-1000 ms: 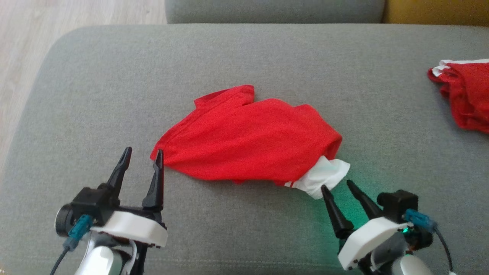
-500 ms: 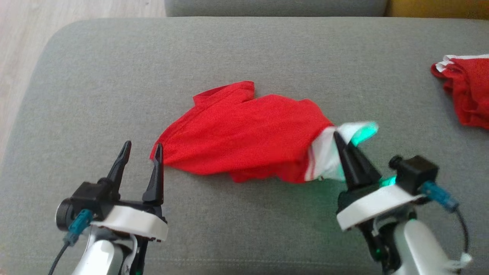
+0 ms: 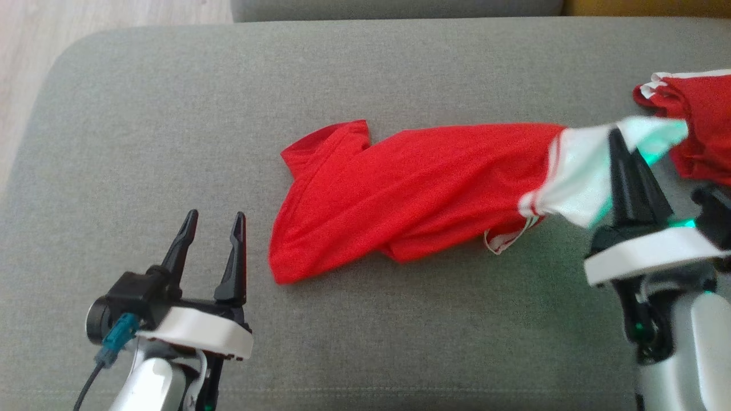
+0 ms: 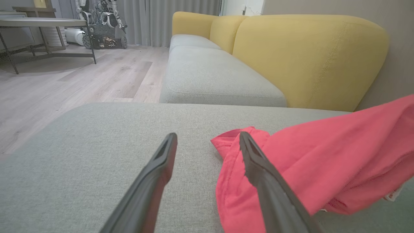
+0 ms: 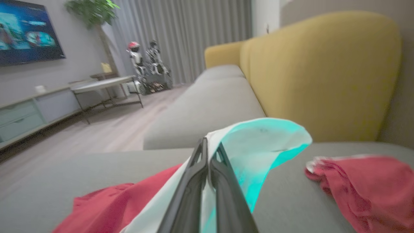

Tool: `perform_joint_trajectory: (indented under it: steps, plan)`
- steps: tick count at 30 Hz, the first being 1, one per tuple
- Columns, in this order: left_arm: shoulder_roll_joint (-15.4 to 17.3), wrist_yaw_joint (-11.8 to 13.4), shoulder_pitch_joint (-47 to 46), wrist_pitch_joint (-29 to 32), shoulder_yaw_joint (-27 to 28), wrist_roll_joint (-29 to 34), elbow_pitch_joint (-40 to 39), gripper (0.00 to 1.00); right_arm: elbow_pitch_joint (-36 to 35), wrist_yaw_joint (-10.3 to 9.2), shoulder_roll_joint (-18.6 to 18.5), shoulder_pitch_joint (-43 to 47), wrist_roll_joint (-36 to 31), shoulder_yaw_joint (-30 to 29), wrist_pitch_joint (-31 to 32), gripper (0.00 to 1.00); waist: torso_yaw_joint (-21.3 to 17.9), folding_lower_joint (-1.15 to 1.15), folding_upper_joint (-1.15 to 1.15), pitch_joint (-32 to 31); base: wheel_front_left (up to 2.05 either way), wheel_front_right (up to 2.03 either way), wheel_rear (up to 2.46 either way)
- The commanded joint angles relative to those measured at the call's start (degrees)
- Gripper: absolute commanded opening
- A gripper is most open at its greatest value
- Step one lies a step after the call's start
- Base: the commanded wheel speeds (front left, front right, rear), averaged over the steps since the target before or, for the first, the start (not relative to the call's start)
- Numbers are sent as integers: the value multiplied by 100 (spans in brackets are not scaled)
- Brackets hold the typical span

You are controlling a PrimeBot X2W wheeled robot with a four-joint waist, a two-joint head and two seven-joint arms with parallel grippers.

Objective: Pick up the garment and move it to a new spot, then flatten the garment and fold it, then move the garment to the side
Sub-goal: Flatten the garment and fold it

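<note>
Garment (image 3: 411, 188), red with a white striped end (image 3: 577, 171), lies stretched across the middle of the frame on the grey cushion (image 3: 171, 114), its right part lifted where the right gripper (image 3: 615, 137) pinches the white cloth, fingers pressed together. Left gripper (image 3: 216, 214), at lower left, stands spread near the red hem. Another red garment (image 3: 702, 125) crowds the right edge; bare cushion runs along top and bottom, rounding off toward floor (image 3: 28, 68) at upper left

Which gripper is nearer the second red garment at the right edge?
Right. The right gripper, clamping the shirt's white sleeve, sits beside the second red garment; the open left gripper is far across the cushion.
</note>
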Motion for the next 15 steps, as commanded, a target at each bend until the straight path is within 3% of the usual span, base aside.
perform_joint_trajectory:
  steps: [1,10,11,12,13,14,15]
  plan:
    - [55,-6,-322,-45,205,-20,-164,100,-89,-4,-26,12,43,37,23,0,-13,0,0,30,0,0,0]
    - [72,-34,-469,-54,186,-6,-137,100,1444,-4,-22,-132,57,-707,33,0,-121,0,0,323,0,0,0]
    - [72,-35,-488,-55,184,0,-138,100,1590,-4,-22,-187,44,-740,31,10,-129,0,0,349,0,0,0]
    - [73,-37,-505,-57,181,8,-137,100,1709,-4,-22,-244,31,-759,6,38,-134,0,0,366,0,0,0]
    - [74,-39,-517,-58,180,15,-136,100,1824,-4,-22,-287,22,-782,4,93,-140,0,0,377,0,0,0]
    - [77,-39,-525,-60,180,22,-135,100,1932,-4,-22,-318,-3,-793,18,100,-146,0,0,386,0,0,0]
    - [79,-38,-532,-61,179,32,-135,100,2002,-4,-22,-348,-16,-792,-5,100,-148,0,0,393,0,0,0]
